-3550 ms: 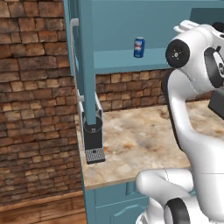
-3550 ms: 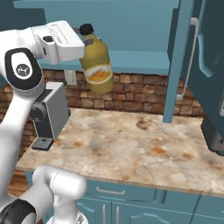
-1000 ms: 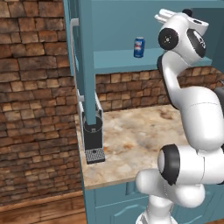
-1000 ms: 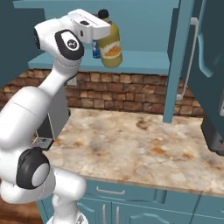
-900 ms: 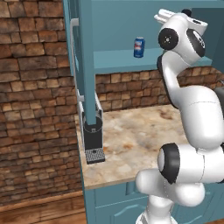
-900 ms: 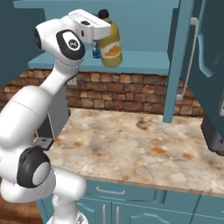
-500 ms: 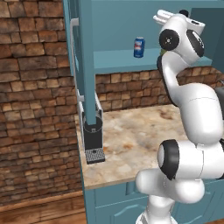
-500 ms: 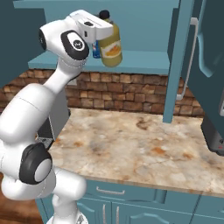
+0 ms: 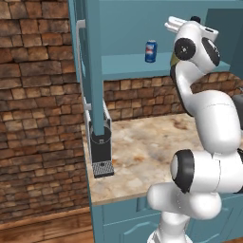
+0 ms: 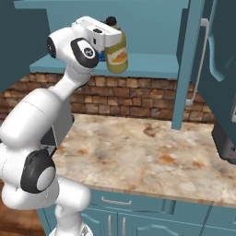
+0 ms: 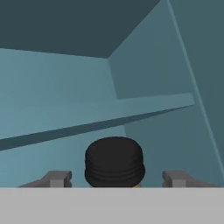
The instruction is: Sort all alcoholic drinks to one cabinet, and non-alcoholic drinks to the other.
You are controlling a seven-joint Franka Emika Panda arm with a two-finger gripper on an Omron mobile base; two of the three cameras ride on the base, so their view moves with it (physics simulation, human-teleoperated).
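A teal kitchen with brick walls is shown, with an open upper cabinet (image 10: 152, 64) above a marbled worktop (image 10: 138, 152) and a dark coffee machine (image 9: 101, 147) standing at the worktop's left end. The juice bottle (image 10: 116, 51) is held by the claw (image 10: 109, 36), closed on its upper part just under the black cap (image 11: 114, 161), and is carried at the cabinet's opening, above the shelf and apparently not yet resting on it. The bottle's long axis is close to vertical, cap upward, base toward the shelf, with a slight tilt. The soda can (image 9: 151, 51) stands upright on the same shelf, further left. A release from this height would likely let the bottle drop and topple. If it were carried too far left, the can could be knocked. A low approach could catch the bottle's base on the shelf edge
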